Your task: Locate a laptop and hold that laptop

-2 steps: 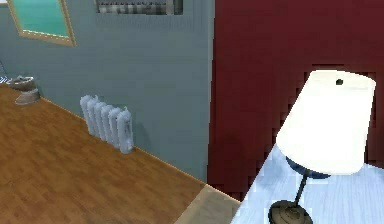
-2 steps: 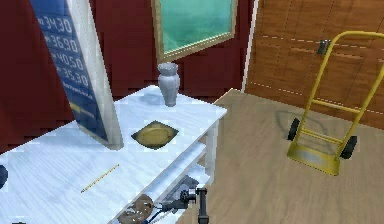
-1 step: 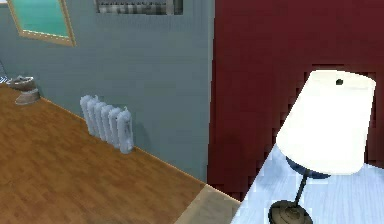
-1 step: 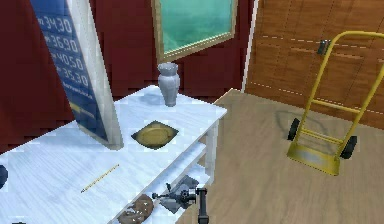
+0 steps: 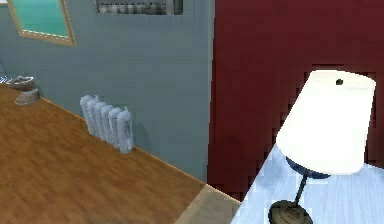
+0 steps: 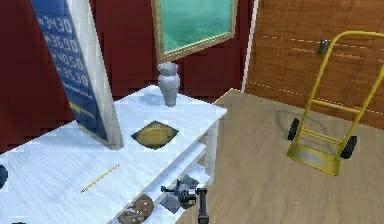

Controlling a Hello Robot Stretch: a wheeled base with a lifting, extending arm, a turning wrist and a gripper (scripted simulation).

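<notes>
I could not tell where the laptop was, so neither its long axis nor the way it pointed could be given.

In the arm side view a white counter (image 6: 60,160) ran up from the lower left. On its top stood one grey vase (image 6: 168,83), upright near the far end. One shallow yellowish dish (image 6: 153,134) lay nearer than the vase, and one thin pale stick (image 6: 100,178) lay flat nearer still. One tall blue board with printed figures (image 6: 70,65) stood on the counter against the dark red wall. One framed green picture (image 6: 195,25) hung above the vase. On the counter's lower shelf lay one brownish plate (image 6: 135,210).

The claw (image 6: 180,190) showed low in the arm side view, just beside that shelf. I could not tell whether its fingers were spread or pressed together, nor whether it held anything.

One yellow hand truck (image 6: 325,100) with two dark wheels stood on the wooden floor by a wooden door (image 6: 300,45), well apart from the counter.

In the forward view one lamp (image 5: 328,120) with a cream shade stood upright on a counter corner. One white radiator (image 5: 107,122) stood against the grey-blue wall, and a large bowl-shaped object on a base stood farther along it.
</notes>
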